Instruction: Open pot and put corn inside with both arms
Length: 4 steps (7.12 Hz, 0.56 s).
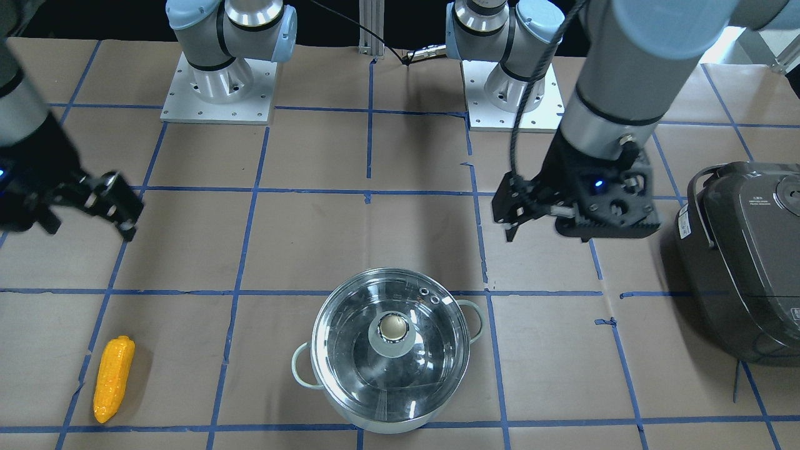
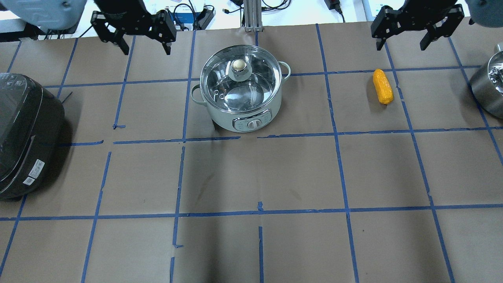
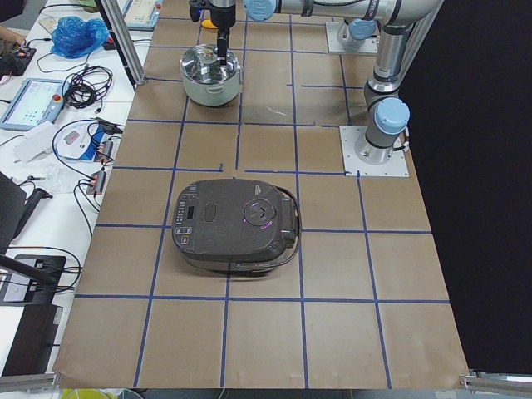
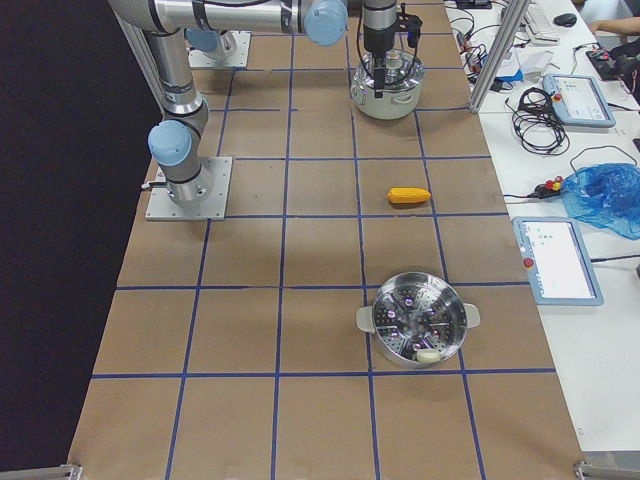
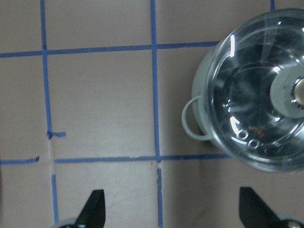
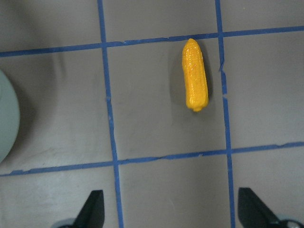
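The steel pot [image 1: 350,381] with mint handles stands on the table with its glass lid [image 2: 251,84] and round knob on. It also shows in the left wrist view [image 5: 237,95]. The yellow corn [image 2: 382,87] lies flat on the paper, to the pot's right in the overhead view, and shows in the front view [image 1: 114,378] and right wrist view [image 6: 195,75]. My left gripper [image 2: 146,49] hangs open and empty above the table beside the pot's left handle. My right gripper [image 2: 401,45] hangs open and empty just beyond the corn.
A dark grey rice cooker [image 2: 23,133] sits at the table's left end. A second steel pot with a steamer insert [image 4: 415,320] stands at the right end. The arm bases [image 1: 219,87] are bolted at the robot's edge.
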{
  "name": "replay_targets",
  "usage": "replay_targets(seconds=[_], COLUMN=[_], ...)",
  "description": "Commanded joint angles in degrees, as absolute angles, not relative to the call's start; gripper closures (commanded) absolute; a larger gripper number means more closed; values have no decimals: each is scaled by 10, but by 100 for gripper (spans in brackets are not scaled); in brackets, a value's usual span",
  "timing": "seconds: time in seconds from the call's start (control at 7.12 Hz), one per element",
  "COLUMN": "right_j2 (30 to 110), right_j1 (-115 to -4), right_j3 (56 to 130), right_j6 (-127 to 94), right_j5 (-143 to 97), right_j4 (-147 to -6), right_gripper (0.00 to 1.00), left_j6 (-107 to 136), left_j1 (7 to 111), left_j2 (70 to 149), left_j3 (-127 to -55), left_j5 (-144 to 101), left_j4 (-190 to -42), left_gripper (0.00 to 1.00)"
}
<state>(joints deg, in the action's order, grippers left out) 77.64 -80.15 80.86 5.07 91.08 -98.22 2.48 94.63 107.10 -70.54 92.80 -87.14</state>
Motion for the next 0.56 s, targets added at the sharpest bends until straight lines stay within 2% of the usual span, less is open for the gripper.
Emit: replay_targets(seconds=[0.0,0.42], right_j2=[657,573], right_j1=[-742,-742], right_j3=[803,858], right_j6=[107,108], right_j5=[911,908], right_j4=[-1055,-1243], right_gripper=[1,4], left_j6=[80,118], left_j1=[1007,1032], left_j2=[1172,1239], left_j3=[-630,-625], left_j5=[902,892], left_j4=[-819,-752], left_gripper=[0,0])
